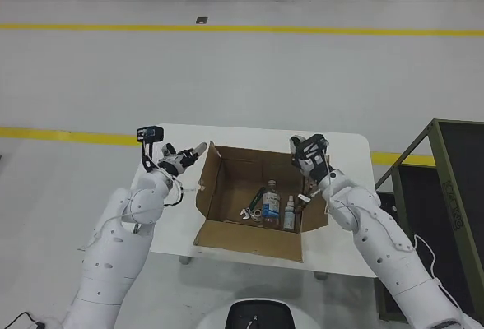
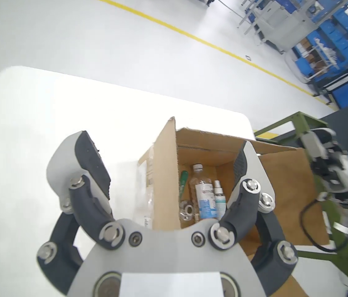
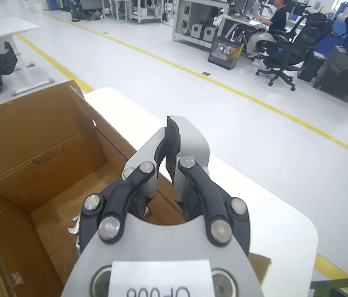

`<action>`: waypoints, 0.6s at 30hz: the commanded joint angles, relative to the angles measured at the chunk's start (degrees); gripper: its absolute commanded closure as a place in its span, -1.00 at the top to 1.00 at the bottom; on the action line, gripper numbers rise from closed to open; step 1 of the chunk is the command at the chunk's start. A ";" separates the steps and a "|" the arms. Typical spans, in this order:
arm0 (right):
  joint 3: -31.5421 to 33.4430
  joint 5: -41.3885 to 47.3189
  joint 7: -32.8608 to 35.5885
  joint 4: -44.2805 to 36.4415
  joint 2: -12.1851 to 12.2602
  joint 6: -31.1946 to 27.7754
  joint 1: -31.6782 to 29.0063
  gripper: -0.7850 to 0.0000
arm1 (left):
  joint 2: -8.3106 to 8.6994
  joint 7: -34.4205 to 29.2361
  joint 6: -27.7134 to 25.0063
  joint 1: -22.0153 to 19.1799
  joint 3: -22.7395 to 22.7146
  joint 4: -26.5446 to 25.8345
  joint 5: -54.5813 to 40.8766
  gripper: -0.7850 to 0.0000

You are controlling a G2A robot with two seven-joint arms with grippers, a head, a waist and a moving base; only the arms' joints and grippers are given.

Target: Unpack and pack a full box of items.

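Box holds bottles — small metal bits beside them unclear

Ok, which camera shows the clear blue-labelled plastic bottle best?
Left wrist view: the clear blue-labelled plastic bottle is unobstructed in the brown cardboard box. Top view shows it tiny; right wrist view faces box walls.

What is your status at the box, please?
Left gripper open, beside the box. Right gripper shut, empty, at its opposite side. Box open, large bottle and spray bottle inside.
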 commanded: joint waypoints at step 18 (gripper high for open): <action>11.53 1.65 14.11 -18.56 2.23 6.43 -13.06 -1.00 | 0.08 9.33 5.57 6.12 -0.40 -7.48 9.09 1.00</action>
